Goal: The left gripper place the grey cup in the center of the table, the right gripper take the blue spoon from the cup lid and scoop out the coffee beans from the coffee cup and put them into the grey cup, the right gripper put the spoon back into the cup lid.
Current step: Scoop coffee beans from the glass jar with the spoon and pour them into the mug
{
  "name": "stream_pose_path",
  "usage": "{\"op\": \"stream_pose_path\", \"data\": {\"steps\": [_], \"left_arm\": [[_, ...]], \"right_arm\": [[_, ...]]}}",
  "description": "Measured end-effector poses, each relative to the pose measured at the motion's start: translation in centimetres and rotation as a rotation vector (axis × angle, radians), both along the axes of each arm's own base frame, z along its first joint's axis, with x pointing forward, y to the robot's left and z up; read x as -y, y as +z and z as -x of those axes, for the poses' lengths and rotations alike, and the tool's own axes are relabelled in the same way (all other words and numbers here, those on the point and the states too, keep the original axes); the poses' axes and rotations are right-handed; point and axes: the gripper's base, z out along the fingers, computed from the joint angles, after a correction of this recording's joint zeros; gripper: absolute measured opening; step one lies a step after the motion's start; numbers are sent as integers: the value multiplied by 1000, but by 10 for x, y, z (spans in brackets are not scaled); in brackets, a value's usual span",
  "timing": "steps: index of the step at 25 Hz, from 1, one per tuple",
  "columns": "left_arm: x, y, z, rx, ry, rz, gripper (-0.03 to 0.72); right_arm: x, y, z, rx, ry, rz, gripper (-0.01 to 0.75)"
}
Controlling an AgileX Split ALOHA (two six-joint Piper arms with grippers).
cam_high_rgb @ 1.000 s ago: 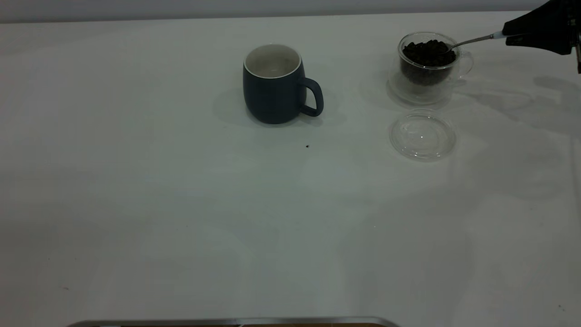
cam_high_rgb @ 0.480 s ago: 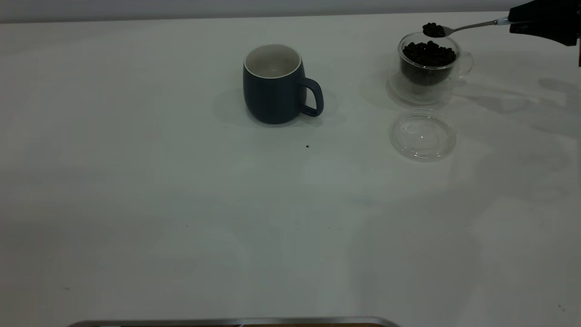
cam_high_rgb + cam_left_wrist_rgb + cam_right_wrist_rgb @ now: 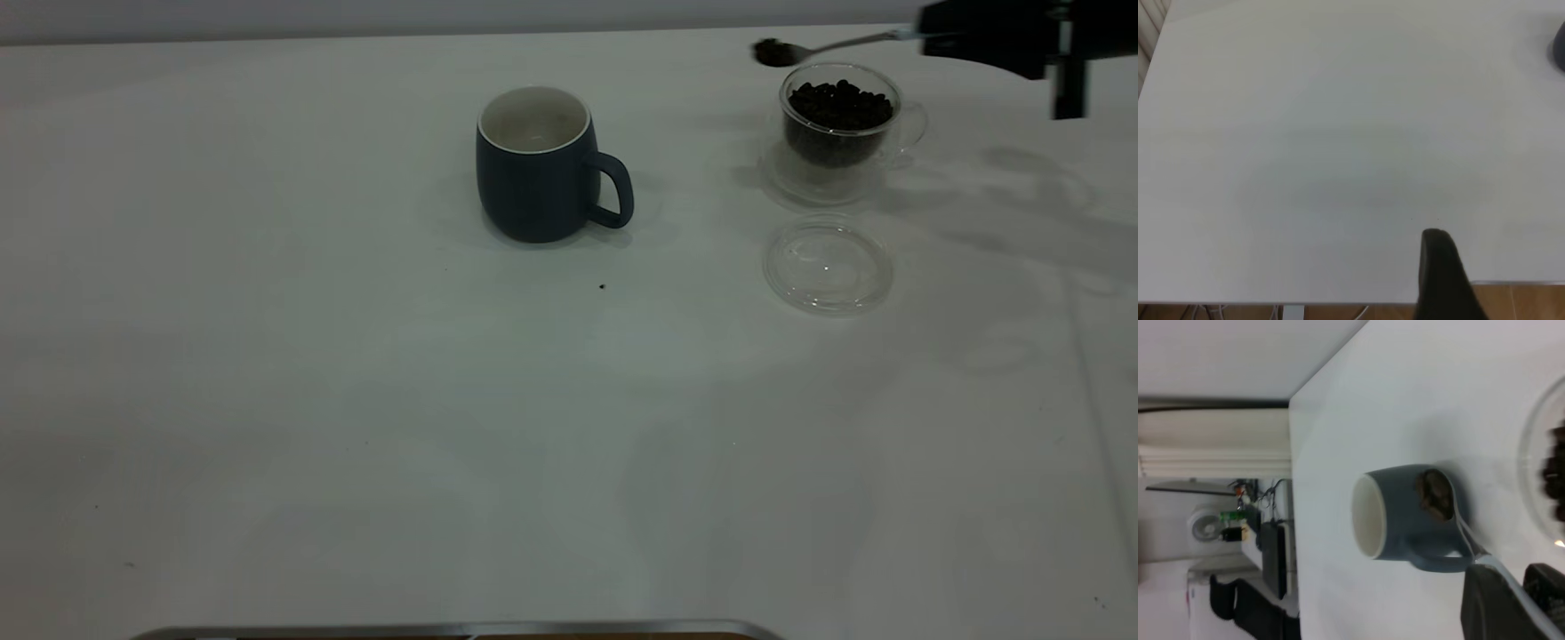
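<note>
The grey cup (image 3: 538,164) stands upright near the table's (image 3: 356,400) far middle, handle toward the right. At the far right, my right gripper (image 3: 942,37) is shut on the pale handle of the blue spoon (image 3: 831,44). The spoon is held level in the air, its bowl just left of the coffee cup (image 3: 840,120) and carrying a few coffee beans (image 3: 775,52). The coffee cup holds a heap of beans. The cup lid (image 3: 829,265) lies bare in front of it. In the right wrist view the loaded spoon (image 3: 1436,495) shows in front of the grey cup (image 3: 1398,513), held by my right gripper (image 3: 1521,593). My left gripper (image 3: 1438,250) hangs over the table's near edge, away from everything.
A tiny dark speck (image 3: 602,286) lies on the table in front of the grey cup. A metal strip (image 3: 462,629) runs along the near table edge. The table's back edge passes close behind the cups.
The spoon has risen out of the coffee cup with beans in its bowl and travelled left, past the cup's rim toward the grey cup. The right gripper moved left with it.
</note>
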Motion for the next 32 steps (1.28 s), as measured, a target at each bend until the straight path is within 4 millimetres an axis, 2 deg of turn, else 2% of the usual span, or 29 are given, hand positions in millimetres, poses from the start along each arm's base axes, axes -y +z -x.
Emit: {"op": "stream_pose_path", "data": {"steps": [7, 15, 18, 22, 26, 32], "left_arm": [[0, 0, 0, 0, 0, 0, 507], [0, 0, 0, 0, -1, -1, 507], [0, 0, 0, 0, -1, -1, 507], [0, 0, 0, 0, -1, -1, 507], [0, 0, 0, 0, -1, -1, 507], [0, 0, 0, 0, -1, -2, 507]], "right_arm": [[-54, 3, -3, 7, 76, -35, 102], [-121, 7, 3, 6, 169, -77, 102], [-138, 6, 3, 1, 164, -67, 102], [-146, 1, 2, 2, 130, -7, 102], [-143, -4, -2, 23, 89, 68, 102], [-145, -4, -5, 194, 133, 146, 102]]}}
